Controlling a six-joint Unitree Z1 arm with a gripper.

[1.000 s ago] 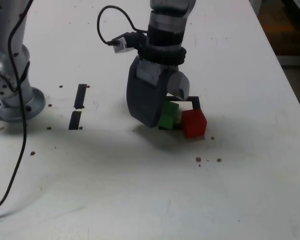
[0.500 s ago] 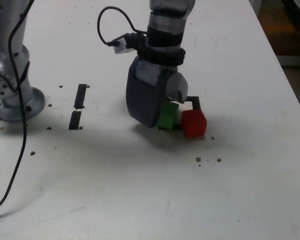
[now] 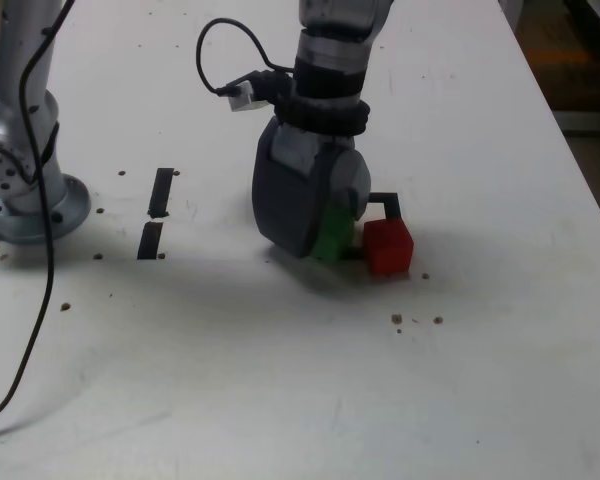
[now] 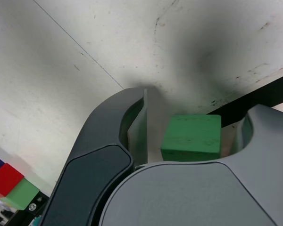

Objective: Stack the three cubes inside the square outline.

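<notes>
My gripper (image 3: 328, 228) stands upright over the square outline (image 3: 390, 205), its jaws either side of the green cube (image 3: 333, 236). In the wrist view the green cube (image 4: 191, 139) sits between the jaws of the gripper (image 4: 198, 117). A narrow gap still shows on each side of the cube. The outline's black tape (image 4: 254, 101) runs just behind the cube. The red cube (image 3: 388, 247) rests on the table to the exterior view's right of the green one, at the outline's near edge. Part of a yellow cube shows at the wrist view's lower left edge.
The arm's silver base (image 3: 20, 190) stands at the exterior view's left, with a black cable (image 3: 40, 300) trailing toward the front. Two short black tape strips (image 3: 161, 190) (image 3: 150, 240) lie between base and gripper. Small dark specks (image 3: 415, 320) dot the table in front of the red cube.
The jaws have narrowed around the green cube over the last second; the smaller jaw swung in toward it. The cubes have stayed where they were, and the arm has moved down slightly.
</notes>
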